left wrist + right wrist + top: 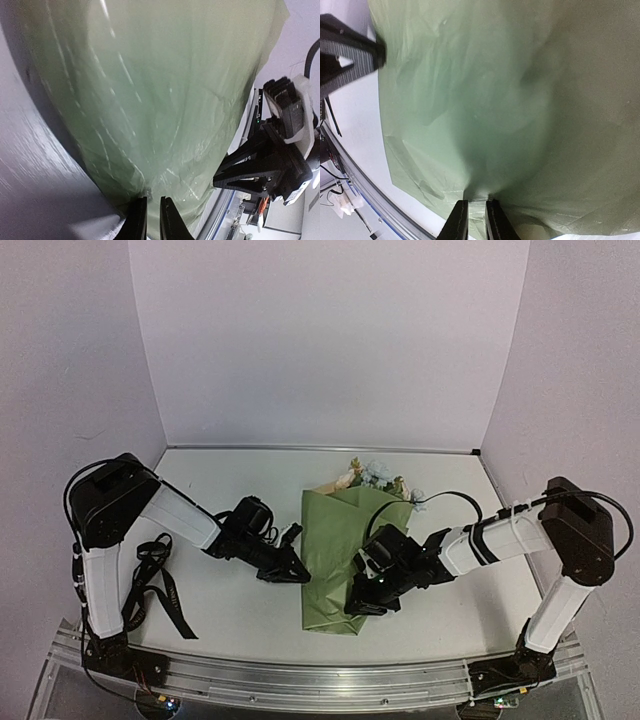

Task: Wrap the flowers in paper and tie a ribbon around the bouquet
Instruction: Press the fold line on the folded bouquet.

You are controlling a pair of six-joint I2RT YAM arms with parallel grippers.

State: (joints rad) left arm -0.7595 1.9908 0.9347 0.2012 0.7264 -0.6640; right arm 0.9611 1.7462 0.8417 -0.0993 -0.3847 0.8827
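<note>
Pale lavender walls [320,340] are closing in a white table [240,625] on three sides. At the left gripper [152,212], the two black fingers [136,222] are standing almost together with only a thin slot between them. They are at the edge of the olive-green paper [330,540] but are not gripping it. In the top view this gripper is sitting on the left edge of the wrap, about halfway along it. The right gripper [476,212] is clamping the same sheet from the other side, low on its right edge, and the paper is puckering into small creases where it is entering the narrow gap. The two grippers are facing each other across the wrap. The bouquet [345,515] is lying in the middle of the table, olive face up. Its far end is opening toward the back wall, where the cream and light-blue flowers [375,478] are poking out. The black ribbon [160,590] is lying in loose loops beside the left arm's base, well apart from the bouquet.
</note>
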